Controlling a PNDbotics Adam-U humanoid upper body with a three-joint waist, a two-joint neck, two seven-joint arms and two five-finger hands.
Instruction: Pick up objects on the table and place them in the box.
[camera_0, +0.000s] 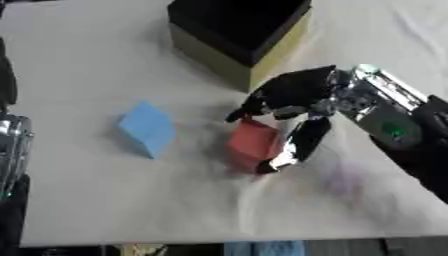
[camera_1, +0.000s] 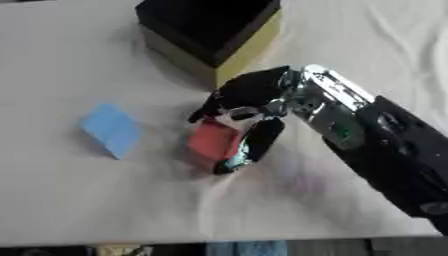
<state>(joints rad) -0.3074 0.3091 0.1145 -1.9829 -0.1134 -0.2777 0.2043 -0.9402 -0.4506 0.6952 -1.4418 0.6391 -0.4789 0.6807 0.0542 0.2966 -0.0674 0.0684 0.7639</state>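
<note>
My right hand (camera_0: 302, 100) has its fingers and thumb curled around the red block (camera_0: 254, 142) mid-table, pinching opposite faces so it can lift toward the open black-and-yellow box (camera_0: 241, 37) by the far edge, blue block (camera_0: 147, 127) waiting leftward.

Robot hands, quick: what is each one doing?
Right robot hand: closed around the red block.
Left robot hand: idle; only a bit of it shows at the left edge.
</note>
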